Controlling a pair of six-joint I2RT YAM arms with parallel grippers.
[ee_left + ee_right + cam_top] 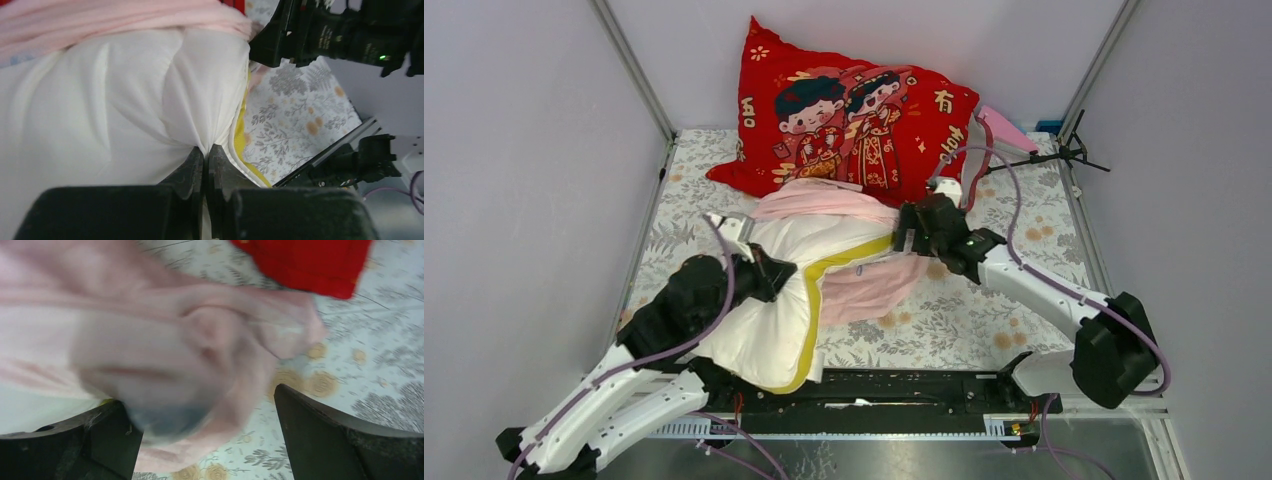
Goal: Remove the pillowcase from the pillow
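The cream-white pillow (759, 310) with yellow piping lies at the table's near left, its far end still under the pale pink pillowcase (824, 200). My left gripper (769, 275) is shut on a pinch of the pillow's white fabric (100, 100), and its jaws (206, 150) meet close to the yellow piping (240, 135). The pillowcase (125, 20) covers the pillow's top edge there. My right gripper (914, 235) stands open over the bunched pillowcase (175, 350), which is blurred. A fold of it hangs between the wide-apart fingers (330, 435) of that gripper (200, 397).
A big red cushion (854, 120) printed with a cartoon couple leans on the back wall, and its corner (310, 265) lies just beyond the right gripper. A black stand (1064, 155) sits at the back right. A floral cloth (984, 320) covers the table. A black rail (904, 385) runs along the near edge.
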